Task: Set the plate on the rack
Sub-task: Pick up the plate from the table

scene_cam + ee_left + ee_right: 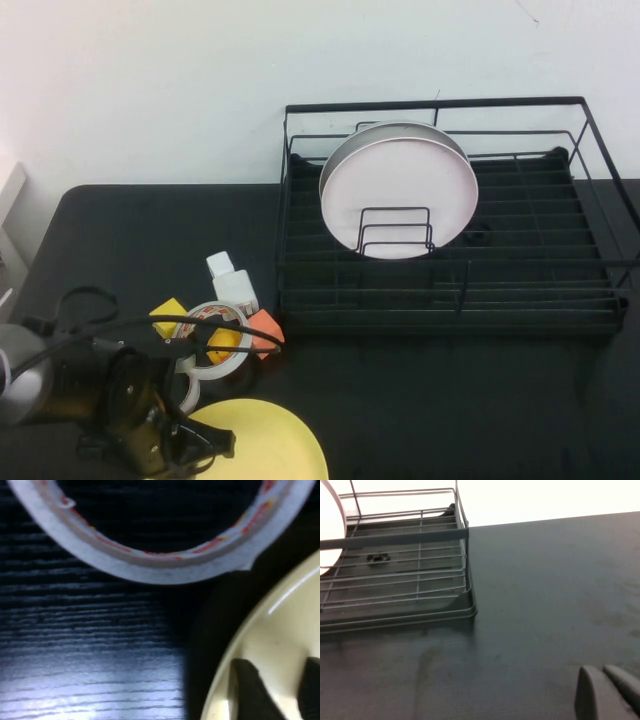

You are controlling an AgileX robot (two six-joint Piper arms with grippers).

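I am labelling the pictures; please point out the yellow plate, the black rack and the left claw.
yellow plate [270, 440]: high view, its bare top face.
black rack [440, 104]: high view, its rear top rail.
left claw [205, 450]: high view, at the plate's edge.

Two plates [262, 440], one rack [450, 300], one tape roll [215, 340].

The black wood-grain bench [450, 400] carries the rack [450, 300] toward its far right. Near the front left edge lie the yellow plate [270, 445], a tape roll [215, 345], a white bottle [232, 282] and what look like small coloured blocks [265, 328].
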